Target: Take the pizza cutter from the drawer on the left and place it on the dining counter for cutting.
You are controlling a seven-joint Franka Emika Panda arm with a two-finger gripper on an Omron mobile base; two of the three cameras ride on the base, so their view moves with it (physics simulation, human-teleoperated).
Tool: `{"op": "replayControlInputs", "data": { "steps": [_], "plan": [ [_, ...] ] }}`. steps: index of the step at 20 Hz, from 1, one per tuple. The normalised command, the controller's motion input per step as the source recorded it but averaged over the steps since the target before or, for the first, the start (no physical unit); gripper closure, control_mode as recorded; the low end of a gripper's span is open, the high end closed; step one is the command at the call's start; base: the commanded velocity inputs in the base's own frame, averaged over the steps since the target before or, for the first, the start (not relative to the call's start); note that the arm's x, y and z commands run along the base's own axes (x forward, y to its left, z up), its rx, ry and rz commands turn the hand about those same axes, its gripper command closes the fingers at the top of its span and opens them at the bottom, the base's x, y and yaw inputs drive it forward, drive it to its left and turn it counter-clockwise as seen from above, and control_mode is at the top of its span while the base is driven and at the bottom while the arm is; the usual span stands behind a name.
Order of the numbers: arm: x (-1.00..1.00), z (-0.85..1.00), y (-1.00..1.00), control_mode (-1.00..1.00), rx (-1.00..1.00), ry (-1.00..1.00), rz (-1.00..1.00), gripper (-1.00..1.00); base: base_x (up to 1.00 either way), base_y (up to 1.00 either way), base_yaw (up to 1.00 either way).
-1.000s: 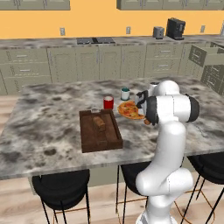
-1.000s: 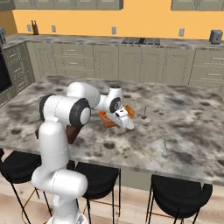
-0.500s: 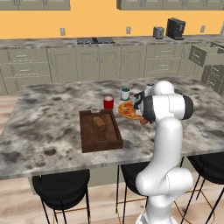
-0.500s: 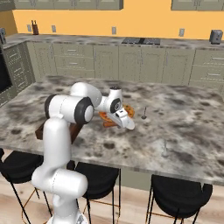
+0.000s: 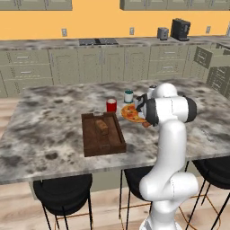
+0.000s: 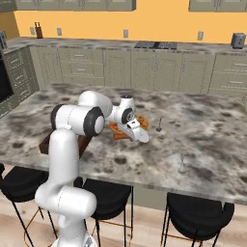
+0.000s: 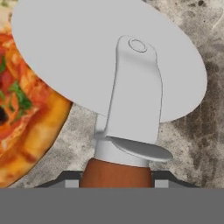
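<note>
Cutter point(image 7: 118, 83): lies directly ahead of the gripper point(image 7: 117, 181) in the hand view. Its long axis runs straight out from the jaws: brown handle at the fingers, grey fork beyond it, round grey blade at the far end. The handle sits between the 2 dark finger tips point(image 7: 59, 180), which stand close at either side of it. The jaws are narrow, set about the handle. Whether they press it or have just let go cannot be told.

Location: the cutter is over the dining counter point(image 5: 49, 134), beside the pizza point(image 7: 22, 113). In the hand view, the blade overlaps the pizza's edge and the rest sits over bare stone. Whether the blade touches the stone or hangs just above it cannot be told.

Arm pose: the arm point(image 5: 168, 134) rises at the near edge of the counter, above the stools point(image 5: 63, 193), then bends forward and low over the top. In the right base view the hand point(image 6: 131, 126) is tipped down toward the stone next to the pizza point(image 6: 126, 126).

Surroundings: a wooden tray point(image 5: 102, 134), a red cup point(image 5: 111, 105) and a small jar point(image 5: 129, 96) stand near the pizza. A drawer point(image 5: 211, 56) stands pulled out at the far right of the left base view.

Judgement: the placing is at or near its end. The coming move turns on the handle axis: the fingers should spread and the hand back off along that line, so the cutter is not dragged.
</note>
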Motion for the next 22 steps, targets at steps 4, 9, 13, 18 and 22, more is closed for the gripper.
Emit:
{"op": "replayControlInputs", "data": {
  "steps": [4,9,13,18,22],
  "plan": [
    [0.00,-0.01,0.00,-1.00,0.00,0.00,0.00,-1.00,0.00,0.00,0.00],
    [0.00,0.00,0.00,-1.00,0.00,0.00,0.00,-1.00,0.00,0.00,0.00],
    [0.00,0.00,0.00,-1.00,0.00,0.00,0.00,-1.00,0.00,0.00,0.00],
    [-0.06,0.41,0.00,-1.00,0.00,-0.02,0.00,-1.00,0.00,0.00,0.00],
    [-0.23,0.56,0.00,-1.00,0.00,-0.06,0.00,-1.00,0.00,0.00,0.00]
  ]
}}
